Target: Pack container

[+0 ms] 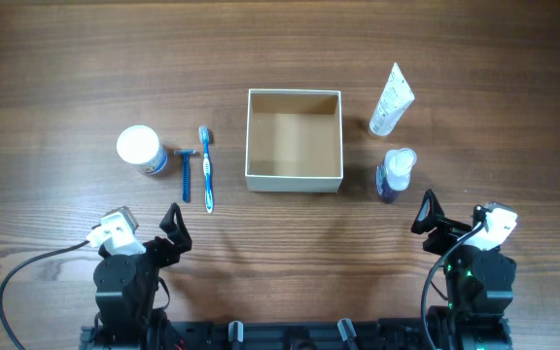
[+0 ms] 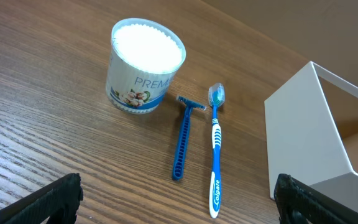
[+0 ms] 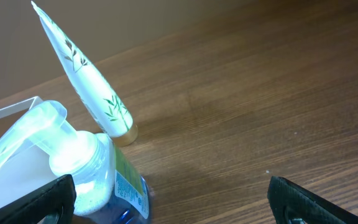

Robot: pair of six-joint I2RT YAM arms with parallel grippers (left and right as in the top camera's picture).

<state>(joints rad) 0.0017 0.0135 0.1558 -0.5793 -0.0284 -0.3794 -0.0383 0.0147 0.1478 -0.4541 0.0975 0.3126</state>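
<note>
The container (image 1: 294, 180), a square white-walled box with tan cardboard inside, sits mid-table and holds nothing. Left of it lie a blue toothbrush (image 1: 206, 167), a blue razor (image 1: 186, 173) and a round white-lidded jar (image 1: 141, 149). Right of it stand a white tube (image 1: 392, 99) and a blue pump bottle (image 1: 395, 173). My left gripper (image 1: 168, 228) is open near the front edge, below the razor. My right gripper (image 1: 434, 226) is open just in front of the pump bottle (image 3: 104, 180). The left wrist view shows the jar (image 2: 143, 65), razor (image 2: 183, 138), toothbrush (image 2: 215, 149) and container wall (image 2: 300, 137).
The wooden table (image 1: 66, 68) extends bare behind and around the objects. The tube (image 3: 89, 87) stands upright behind the bottle in the right wrist view. Cables run from both wrist cameras.
</note>
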